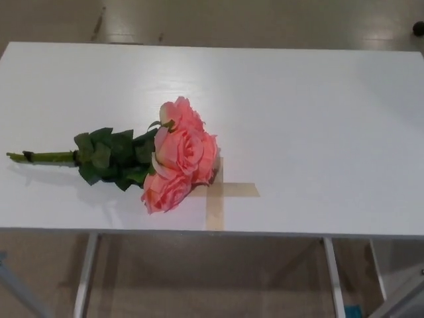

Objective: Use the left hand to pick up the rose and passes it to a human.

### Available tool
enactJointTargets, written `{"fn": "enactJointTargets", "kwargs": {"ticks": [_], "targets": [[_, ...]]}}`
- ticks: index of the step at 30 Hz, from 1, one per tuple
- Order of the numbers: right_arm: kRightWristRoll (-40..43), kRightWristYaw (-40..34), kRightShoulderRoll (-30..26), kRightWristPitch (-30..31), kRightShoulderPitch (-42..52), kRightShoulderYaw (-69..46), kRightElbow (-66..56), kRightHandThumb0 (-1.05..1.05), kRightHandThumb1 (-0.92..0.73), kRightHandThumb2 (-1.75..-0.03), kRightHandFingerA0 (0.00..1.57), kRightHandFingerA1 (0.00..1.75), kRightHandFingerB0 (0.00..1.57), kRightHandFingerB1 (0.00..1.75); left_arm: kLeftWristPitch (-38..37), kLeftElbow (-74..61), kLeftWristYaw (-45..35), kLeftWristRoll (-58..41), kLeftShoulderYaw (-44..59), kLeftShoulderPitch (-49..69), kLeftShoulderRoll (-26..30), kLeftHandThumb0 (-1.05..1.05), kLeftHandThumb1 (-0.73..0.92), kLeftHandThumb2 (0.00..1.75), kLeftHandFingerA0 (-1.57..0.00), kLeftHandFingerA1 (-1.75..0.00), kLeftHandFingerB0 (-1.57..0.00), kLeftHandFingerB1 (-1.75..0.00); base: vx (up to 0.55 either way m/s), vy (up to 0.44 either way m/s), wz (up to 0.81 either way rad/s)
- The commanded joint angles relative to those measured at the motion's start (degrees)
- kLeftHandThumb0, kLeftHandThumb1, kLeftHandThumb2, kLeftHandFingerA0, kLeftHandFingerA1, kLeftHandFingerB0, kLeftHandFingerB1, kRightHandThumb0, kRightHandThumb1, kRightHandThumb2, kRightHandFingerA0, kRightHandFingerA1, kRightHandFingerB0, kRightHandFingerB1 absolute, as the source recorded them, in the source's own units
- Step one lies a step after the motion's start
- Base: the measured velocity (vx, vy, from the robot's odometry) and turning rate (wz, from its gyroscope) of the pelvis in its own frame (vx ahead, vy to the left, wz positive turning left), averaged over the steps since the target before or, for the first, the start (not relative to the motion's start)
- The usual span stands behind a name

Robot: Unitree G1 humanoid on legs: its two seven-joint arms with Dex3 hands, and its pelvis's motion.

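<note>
Nearest the camera, at the picture's 6 o'clock edge, the table's (318, 99) metal legs (85, 275) run down to a brownish floor (212, 278) under the front rim. Just above that rim, a cross of tan tape (228, 192) is stuck flat to the white top, slightly toward 6 o'clock from the picture's centre.

The rose (179, 156) lies on its side on the table, left of centre. It is a small bunch of salmon-pink blooms: one points toward 12 o'clock, a large one sits in the middle, and a third points toward 7 o'clock. The lower blooms overlap the left arm of the tape cross and cover part of it. From the blooms, dark green leaves (112, 156) spread toward 9 o'clock, and past them a pale green stem (40, 157) runs on toward 9 o'clock, ending near the table's left edge. The whole flower rests on the surface, touched by nothing.

Neither the left hand nor the right hand shows, so whether their fingers are spread or closed cannot be told. At 2 o'clock, in the far corner beyond the table, a small dark object (418, 28) sits on the floor; it is too small to identify.
</note>
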Motion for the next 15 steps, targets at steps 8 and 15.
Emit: {"fn": "enactJointTargets", "kwargs": {"ticks": [8,15], "targets": [[0.28,-0.84,-0.27,-1.61,0.13,-0.22,0.92,-0.53,-0.69,-0.62,0.66,0.49,0.48,0.35,-2.79,0.3,-1.56,-1.5,0.88,0.18,-0.06,-0.43,0.38,0.65,-0.63,-0.51,-0.33,-0.4,0.0,0.0,0.0],[0.33,-0.93,-0.22,-1.95,0.23,-0.22,0.91,-0.58,-0.57,-0.9,0.6,0.6,0.39,0.5,-12.77,-4.79,-8.42,-3.98,2.78,4.06,0.58,-0.5,0.35,0.63,-0.29,-0.4,-0.19,-0.35,0.0,0.0,0.0]]}}
